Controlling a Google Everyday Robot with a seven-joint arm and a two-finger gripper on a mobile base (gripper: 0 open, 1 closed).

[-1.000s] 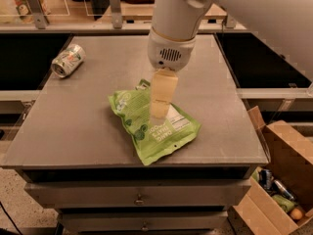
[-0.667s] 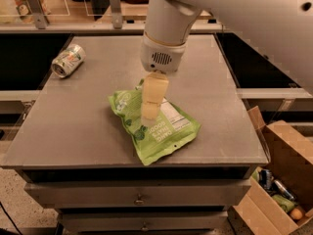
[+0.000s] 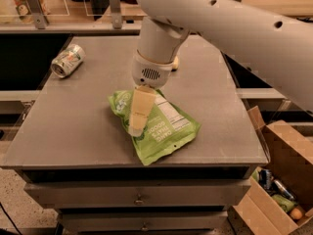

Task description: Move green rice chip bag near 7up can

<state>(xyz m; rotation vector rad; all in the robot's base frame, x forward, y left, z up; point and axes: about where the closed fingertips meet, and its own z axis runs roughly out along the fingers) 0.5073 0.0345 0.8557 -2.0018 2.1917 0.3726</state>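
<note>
The green rice chip bag (image 3: 164, 129) lies flat near the front middle of the grey table (image 3: 88, 121), white label facing up. The 7up can (image 3: 67, 60) lies on its side at the table's far left, well apart from the bag. My gripper (image 3: 138, 116) hangs slightly tilted from the white arm (image 3: 230, 23) over the bag's left part, its tip at the bag's surface. It hides part of the bag.
My gripper's other finger (image 3: 174, 62) shows behind the wrist. An open cardboard box (image 3: 286, 160) with small cans stands on the floor at the right. Drawers (image 3: 139, 199) sit below the table front. Rails and posts (image 3: 115, 6) run along the back.
The gripper has moved left and lower over the bag, from its middle to its left part. The bag and the can have not moved.
</note>
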